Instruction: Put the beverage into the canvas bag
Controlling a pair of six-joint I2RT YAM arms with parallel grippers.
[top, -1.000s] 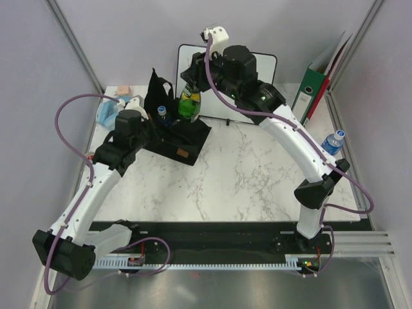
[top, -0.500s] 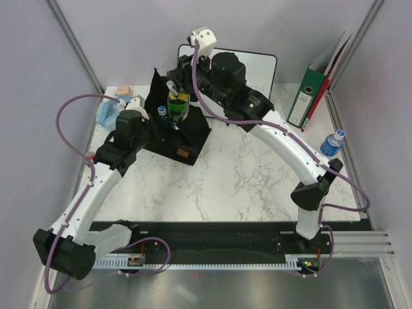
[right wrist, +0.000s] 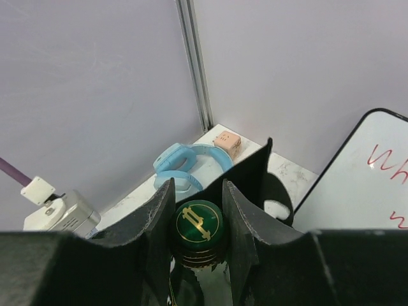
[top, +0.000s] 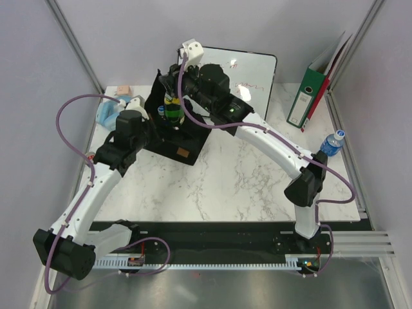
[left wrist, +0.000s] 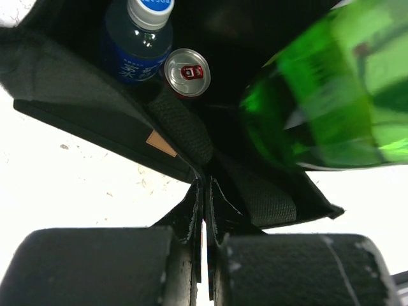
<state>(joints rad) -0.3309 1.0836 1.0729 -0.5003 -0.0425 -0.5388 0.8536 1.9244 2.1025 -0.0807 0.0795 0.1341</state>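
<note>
Green bottle (top: 172,107), pinched at its cap by the right gripper (right wrist: 196,213), has shifted a little left and still hangs over the canvas bag (top: 193,138) at the table's eleven o'clock, its rim clamped by the left gripper (left wrist: 205,191), so lowering looks next.

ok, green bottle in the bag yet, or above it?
Not in yet: green bottle, held at its cap by the right gripper, hangs above the open canvas bag.
</note>
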